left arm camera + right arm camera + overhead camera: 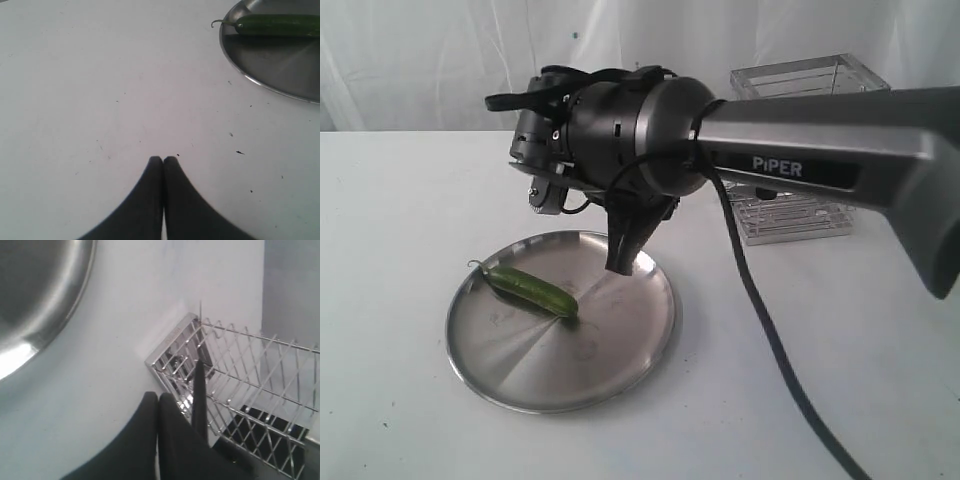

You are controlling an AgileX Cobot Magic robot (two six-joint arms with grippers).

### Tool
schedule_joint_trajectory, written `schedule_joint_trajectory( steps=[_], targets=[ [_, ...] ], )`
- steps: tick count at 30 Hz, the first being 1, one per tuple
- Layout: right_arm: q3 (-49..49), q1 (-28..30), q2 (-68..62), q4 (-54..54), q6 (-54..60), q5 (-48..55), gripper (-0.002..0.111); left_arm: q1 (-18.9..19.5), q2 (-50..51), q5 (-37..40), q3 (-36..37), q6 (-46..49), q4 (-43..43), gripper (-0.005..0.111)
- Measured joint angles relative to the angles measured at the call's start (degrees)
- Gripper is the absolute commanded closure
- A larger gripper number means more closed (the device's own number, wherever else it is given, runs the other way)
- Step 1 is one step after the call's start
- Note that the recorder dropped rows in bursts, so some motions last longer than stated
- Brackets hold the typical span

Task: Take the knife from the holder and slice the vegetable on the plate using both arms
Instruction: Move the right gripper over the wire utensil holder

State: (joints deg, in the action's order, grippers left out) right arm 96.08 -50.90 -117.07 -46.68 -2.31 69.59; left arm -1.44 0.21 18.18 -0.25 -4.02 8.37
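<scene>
- While the knife stands in the holder, which rises beyond the plate and well apart from it, neither gripper has hold of it. The right gripper hangs over the plate's rim on the holder side, its jaws pressed together on nothing.
- The left gripper hovers over bare counter just off the plate, on the stem side of the chilli. Its jaws are likewise closed and empty.
- The right wrist view shows the knife as a slim dark sliver against the holder's wires, tapering to a fine point. I cannot tell where its handle sits.
- The knife looks light, stiff and thin. The handle is the place to grip it, never the narrow blade.
- The jaws must open before any grip. So slim a handle may twist between them unless it is clamped squarely.
- A pull straight along the holder's height seems wisest, since a slanted pull could snag the blade on the wires.
- The holder looks like light wirework, so it would probably tip or slide if the knife catches.
- The chilli lies on the plate near the rim farthest from the holder, its curled stem reaching that rim.
- It is glossy, small and rounded, so it will likely roll or skid on the polished steel. It should be pinned gently near the stem, leaving the body free for the blade.
- The plate itself may slide on the counter under a sideways push.
</scene>
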Motion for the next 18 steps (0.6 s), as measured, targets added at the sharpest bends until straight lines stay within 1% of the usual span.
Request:
schedule_joint_trajectory(
  steps=[2,3,4,6,7,8,10,15,18],
  targets=[
    [0.25,0.0,0.85,-0.92,-0.43,0.0,0.096,0.0,0.0,0.0,0.0,0.0,0.0,0.107],
    [0.25,0.0,1.25,-0.44,-0.72,0.0,0.085,0.0,0.0,0.0,0.0,0.0,0.0,0.107],
    [0.25,0.0,1.92,0.59,-0.73,0.0,0.079,0.0,0.0,0.0,0.0,0.0,0.0,0.107],
    [0.25,0.0,2.62,1.76,-0.84,0.0,0.058,0.0,0.0,0.0,0.0,0.0,0.0,0.107],
    [0.25,0.0,2.9,1.76,-0.73,0.0,0.053,0.0,0.0,0.0,0.0,0.0,0.0,0.107],
    [0.25,0.12,2.88,1.76,-0.56,0.0,0.051,0.0,0.0,0.0,0.0,0.0,0.0,0.107],
    [0.25,0.81,2.77,1.97,-0.56,0.0,0.05,0.0,0.0,0.0,0.0,0.0,0.0,0.107],
    [-0.73,6.32,1.43,2.17,-2.35,0.0,0.05,0.0,0.0,0.0,0.0,0.0,0.0,0.107],
    [-0.73,7.6,1.43,2.27,-3.15,0.0,0.05,0.0,0.0,0.0,0.0,0.0,0.0,0.107]
  ],
)
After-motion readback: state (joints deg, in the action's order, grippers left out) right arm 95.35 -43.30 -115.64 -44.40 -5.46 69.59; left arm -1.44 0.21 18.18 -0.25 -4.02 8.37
